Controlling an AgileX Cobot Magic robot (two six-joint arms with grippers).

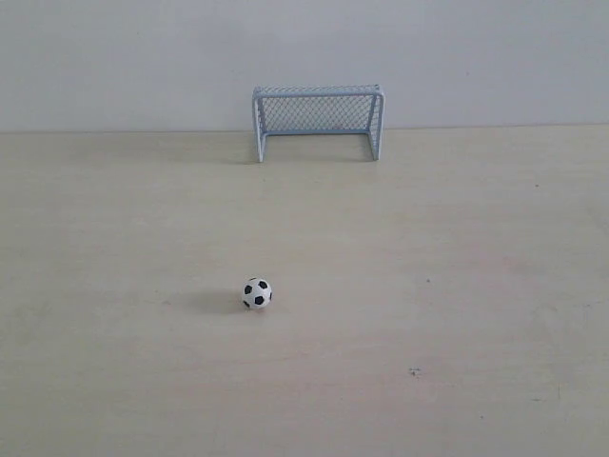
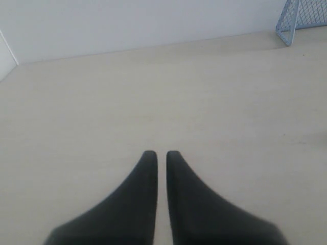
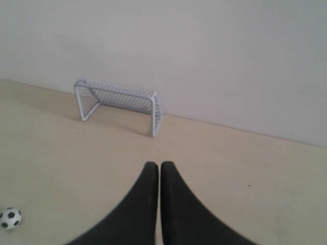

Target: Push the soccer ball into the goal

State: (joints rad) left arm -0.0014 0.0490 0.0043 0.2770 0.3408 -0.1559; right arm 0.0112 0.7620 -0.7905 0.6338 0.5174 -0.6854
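Clearly nothing of the push is done yet; the soccer ball point(image 1: 256, 293) rests alone on the bench point(image 1: 457, 314), well apart from the goal point(image 1: 318, 122), whose mouth holds nothing. The right tool point(image 3: 156, 164) is closed almost fully, its two dark fingers point(image 3: 138, 204) nearly touching at the tips, and it grips nothing; the ball lies off to its side, toward the other arm, not in front of its tips and not in contact. The goal stands far ahead of this tool, against the wall point(image 1: 476, 57). The left tool point(image 2: 161, 153) is also closed to a thin slit and carries nothing; the goal shows far ahead of it and off to one side; the ball does not appear in its view. What is left, I judge, is the whole task: to bring one tool behind the ball, on the side away from the goal, and then to push it forward until it rolls in.
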